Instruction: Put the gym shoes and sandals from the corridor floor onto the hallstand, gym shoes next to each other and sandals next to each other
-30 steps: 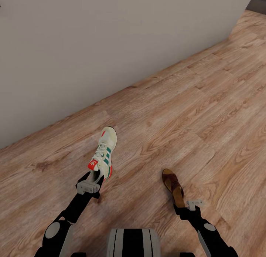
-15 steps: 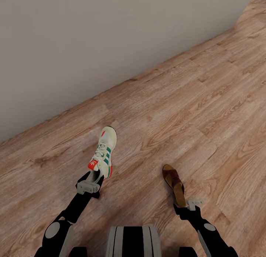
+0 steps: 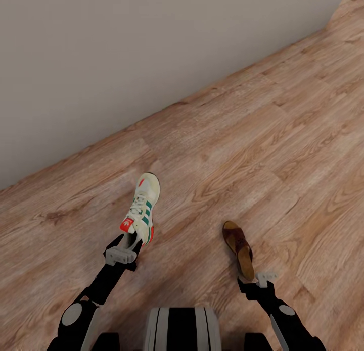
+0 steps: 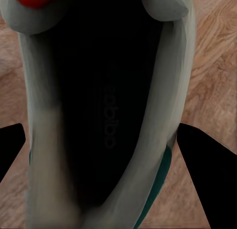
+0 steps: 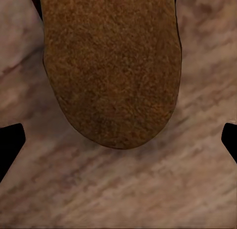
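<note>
A cream-white gym shoe (image 3: 142,207) with green stripes and a red tongue patch hangs above the corridor floor (image 3: 283,139), heel end in my left gripper (image 3: 125,249), which is shut on it. In the left wrist view its dark opening (image 4: 108,115) lies between the black fingertips (image 4: 210,167). A brown sandal (image 3: 238,247) with a tan insole lies with its heel towards my right gripper (image 3: 254,279), which is open. The right wrist view has the sandal's heel (image 5: 111,66) over the planks, with black fingertips (image 5: 10,142) at the sides. The hallstand is out of view.
A plain grey wall (image 3: 126,53) runs diagonally across the far side, meeting the wood planks. Open floor stretches to the right and in front. My black-and-white base (image 3: 183,328) sits low between the two arms.
The whole picture has shifted: the wall line has swung and the far right corner has left the view, so the camera moved. The shoe keeps its place in the left gripper; the sandal has shifted forward, away from the right one.
</note>
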{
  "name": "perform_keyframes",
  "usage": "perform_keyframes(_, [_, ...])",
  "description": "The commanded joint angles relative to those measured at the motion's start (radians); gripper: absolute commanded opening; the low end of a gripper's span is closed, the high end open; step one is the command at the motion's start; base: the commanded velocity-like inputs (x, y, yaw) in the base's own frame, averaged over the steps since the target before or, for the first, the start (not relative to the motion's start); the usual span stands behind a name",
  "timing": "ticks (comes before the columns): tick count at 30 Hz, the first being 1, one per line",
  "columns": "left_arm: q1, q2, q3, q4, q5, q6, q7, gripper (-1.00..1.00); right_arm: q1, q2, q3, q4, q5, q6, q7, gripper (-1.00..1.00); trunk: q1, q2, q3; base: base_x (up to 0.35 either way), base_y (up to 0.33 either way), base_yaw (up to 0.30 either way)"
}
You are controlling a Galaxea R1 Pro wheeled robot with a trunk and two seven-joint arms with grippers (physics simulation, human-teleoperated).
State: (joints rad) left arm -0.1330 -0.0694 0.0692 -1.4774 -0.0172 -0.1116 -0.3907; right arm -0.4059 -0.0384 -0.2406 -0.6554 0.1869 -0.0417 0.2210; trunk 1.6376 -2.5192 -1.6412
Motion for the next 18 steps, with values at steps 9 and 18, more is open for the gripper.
perform_keyframes(9, [0.0,-0.001,0.004,0.001,-0.001,-0.003,-0.007,-1.0,0.0,0.0,-0.006,0.0,0.011,-0.004,0.008,1.0,0.0,0.0,-0.014,0.0,0.0,0.0])
perform_keyframes(18, [0.0,-0.002,0.003,0.002,-0.003,-0.004,-0.005,-1.0,0.0,0.001,-0.006,0.0,0.011,-0.005,0.007,1.0,0.0,0.0,-0.015,0.0,0.0,0.0])
